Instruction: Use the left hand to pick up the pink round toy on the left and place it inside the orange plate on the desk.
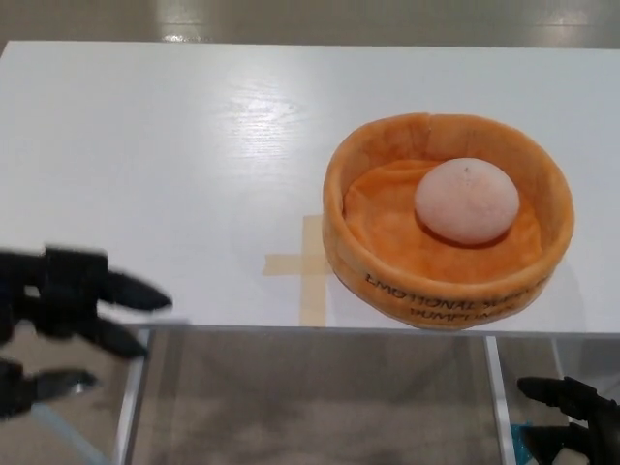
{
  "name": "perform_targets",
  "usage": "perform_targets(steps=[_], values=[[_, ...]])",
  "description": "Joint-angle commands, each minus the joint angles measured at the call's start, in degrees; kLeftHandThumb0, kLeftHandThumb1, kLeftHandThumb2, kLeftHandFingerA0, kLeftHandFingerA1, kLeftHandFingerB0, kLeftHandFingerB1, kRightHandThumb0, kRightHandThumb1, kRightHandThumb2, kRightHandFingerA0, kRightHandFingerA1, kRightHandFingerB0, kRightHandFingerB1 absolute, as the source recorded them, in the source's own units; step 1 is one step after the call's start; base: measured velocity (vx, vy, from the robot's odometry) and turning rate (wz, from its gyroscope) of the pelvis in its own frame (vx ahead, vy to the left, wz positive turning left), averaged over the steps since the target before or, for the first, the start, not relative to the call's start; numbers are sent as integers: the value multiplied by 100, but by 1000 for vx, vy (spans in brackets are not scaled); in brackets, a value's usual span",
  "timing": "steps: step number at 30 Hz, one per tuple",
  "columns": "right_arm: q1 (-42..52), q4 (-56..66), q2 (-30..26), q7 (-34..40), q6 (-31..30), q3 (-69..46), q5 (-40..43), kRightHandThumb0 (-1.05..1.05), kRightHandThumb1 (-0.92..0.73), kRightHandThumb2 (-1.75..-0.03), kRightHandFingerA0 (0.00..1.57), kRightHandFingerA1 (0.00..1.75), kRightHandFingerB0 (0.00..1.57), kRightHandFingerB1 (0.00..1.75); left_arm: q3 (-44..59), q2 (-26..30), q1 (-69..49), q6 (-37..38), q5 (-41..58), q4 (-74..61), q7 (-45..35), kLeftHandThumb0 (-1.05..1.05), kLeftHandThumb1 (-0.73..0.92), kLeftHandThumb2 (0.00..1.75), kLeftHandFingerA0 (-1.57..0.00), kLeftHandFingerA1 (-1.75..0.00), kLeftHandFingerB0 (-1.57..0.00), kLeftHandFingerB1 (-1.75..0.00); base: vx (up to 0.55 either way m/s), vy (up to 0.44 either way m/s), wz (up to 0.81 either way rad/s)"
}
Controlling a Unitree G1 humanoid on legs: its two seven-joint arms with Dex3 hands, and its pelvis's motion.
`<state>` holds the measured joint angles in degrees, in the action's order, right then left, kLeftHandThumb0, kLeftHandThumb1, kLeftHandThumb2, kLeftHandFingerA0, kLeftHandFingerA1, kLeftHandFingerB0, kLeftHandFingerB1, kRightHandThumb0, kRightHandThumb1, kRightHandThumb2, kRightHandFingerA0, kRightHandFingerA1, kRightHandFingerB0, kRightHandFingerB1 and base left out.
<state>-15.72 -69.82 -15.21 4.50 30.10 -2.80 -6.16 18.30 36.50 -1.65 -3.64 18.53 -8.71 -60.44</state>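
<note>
The pink ball [467, 200] lies inside the orange plate [387, 260] on the white counter [174, 155]. Left of the plate, at the counter's near edge, the left robot hand [68, 310] is released, fingers apart. The right robot hand [576, 418] shows below the plate; I cannot tell its state.

looks like a lab or test room: bare white desk [194, 145] on thin metal legs [131, 397], pale floor [320, 397] beneath. a tape cross [308, 263] marks a set position on the desktop, beside the orange plate [446, 281].
</note>
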Motion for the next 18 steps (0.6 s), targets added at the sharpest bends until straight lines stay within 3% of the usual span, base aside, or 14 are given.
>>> perform_targets(steps=[1,11,13,15,18], values=[[161,-110,-77,12,-78,-53,7,-14,-64,-59,67,63,61,50,-973,-328,-344,-428,525,1492,-1365,-24,67,60,-58,-48,-53,-37,0,0,0],[196,-96,-116,63,-181,-12,-54,-14,-64,-58,69,61,60,47,-1598,-538,181,-210,-2,2956,-927,-25,65,59,-61,-50,-54,-38,0,0,0],[195,-95,-114,31,-197,-24,-33,-14,-65,-58,69,62,59,47,-1547,-634,256,-186,-24,3156,-665,-24,63,58,-61,-50,-56,-39,0,0,0],[209,-103,-101,-8,-149,-66,19,-13,-65,-59,67,63,61,49,-1488,-953,545,368,-486,3841,385,-24,64,59,-61,-45,-55,-38,0,0,0],[236,-102,-91,3,-122,-57,7,-14,-64,-58,68,62,61,49,-1517,-1035,621,725,-685,4120,648,-25,64,59,-61,-45,-54,-38,0,0,0]])
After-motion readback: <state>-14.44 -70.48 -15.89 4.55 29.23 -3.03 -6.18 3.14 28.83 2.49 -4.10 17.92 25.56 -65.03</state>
